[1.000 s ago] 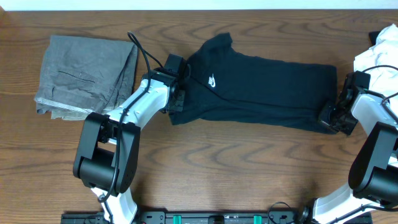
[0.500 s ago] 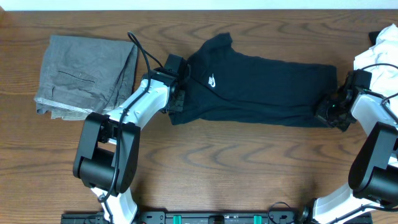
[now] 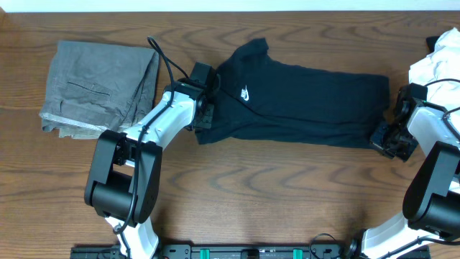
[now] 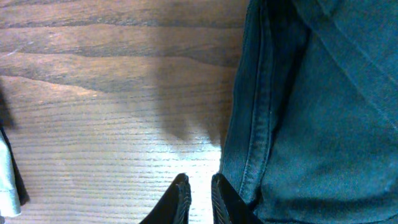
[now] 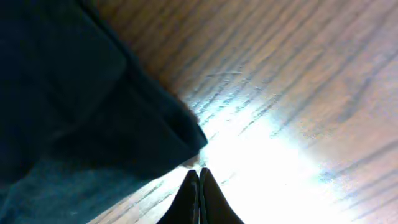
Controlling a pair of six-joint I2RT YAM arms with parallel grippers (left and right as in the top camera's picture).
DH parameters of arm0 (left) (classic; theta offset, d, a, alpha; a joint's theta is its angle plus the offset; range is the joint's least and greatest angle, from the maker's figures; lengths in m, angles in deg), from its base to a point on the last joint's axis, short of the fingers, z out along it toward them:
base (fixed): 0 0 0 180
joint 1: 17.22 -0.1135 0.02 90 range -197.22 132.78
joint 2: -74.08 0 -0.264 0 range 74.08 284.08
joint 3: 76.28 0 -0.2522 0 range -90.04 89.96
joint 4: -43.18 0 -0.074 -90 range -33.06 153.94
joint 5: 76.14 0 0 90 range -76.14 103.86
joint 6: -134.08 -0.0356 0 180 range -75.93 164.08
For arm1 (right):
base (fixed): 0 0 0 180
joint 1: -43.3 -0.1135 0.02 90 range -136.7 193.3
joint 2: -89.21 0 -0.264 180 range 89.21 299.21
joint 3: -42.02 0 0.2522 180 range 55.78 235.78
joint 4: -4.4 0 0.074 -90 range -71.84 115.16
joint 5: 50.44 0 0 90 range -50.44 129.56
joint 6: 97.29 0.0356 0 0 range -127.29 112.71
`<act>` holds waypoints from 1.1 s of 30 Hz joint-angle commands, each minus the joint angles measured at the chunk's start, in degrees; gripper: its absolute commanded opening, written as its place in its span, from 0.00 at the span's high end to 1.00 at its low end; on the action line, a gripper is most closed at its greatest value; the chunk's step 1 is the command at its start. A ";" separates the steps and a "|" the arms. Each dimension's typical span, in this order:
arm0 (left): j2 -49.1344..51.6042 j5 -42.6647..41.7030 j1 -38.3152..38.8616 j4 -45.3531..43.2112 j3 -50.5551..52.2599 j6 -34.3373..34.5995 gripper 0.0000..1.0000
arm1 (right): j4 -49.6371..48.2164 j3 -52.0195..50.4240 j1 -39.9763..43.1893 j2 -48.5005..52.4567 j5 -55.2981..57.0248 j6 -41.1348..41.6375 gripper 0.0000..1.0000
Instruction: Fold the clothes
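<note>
Our shirt (image 3: 302, 104) is limp; we'd pinch its hems. The right gripper is shut, the left slightly open, both empty.

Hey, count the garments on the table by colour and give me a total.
Black: 1, the T-shirt stretched across the middle.
Grey: 1, the folded trousers at the left.
White: 1, a garment at the right edge, partly cut off.
Total: 3 garments.

Even, sharp light overhead. Strong white glare washes the tabletop (image 5: 273, 149) just beyond the right pincer (image 5: 199, 180); soft shadow lies ahead of the left pincer (image 4: 199, 190).
</note>
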 commanded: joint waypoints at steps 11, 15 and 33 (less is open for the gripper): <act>-1.07 0.61 -0.24 0.42 0.31 0.11 0.85 | -1.99 6.97 0.15 -5.09 -12.33 -1.44 0.99; -1.07 0.61 -0.24 0.33 0.31 0.11 0.85 | -3.61 6.03 0.15 -4.39 -11.23 -1.40 0.99; -1.07 0.61 -0.24 -0.46 0.31 0.11 0.84 | -7.58 -0.44 0.07 -2.84 -11.87 -1.38 0.99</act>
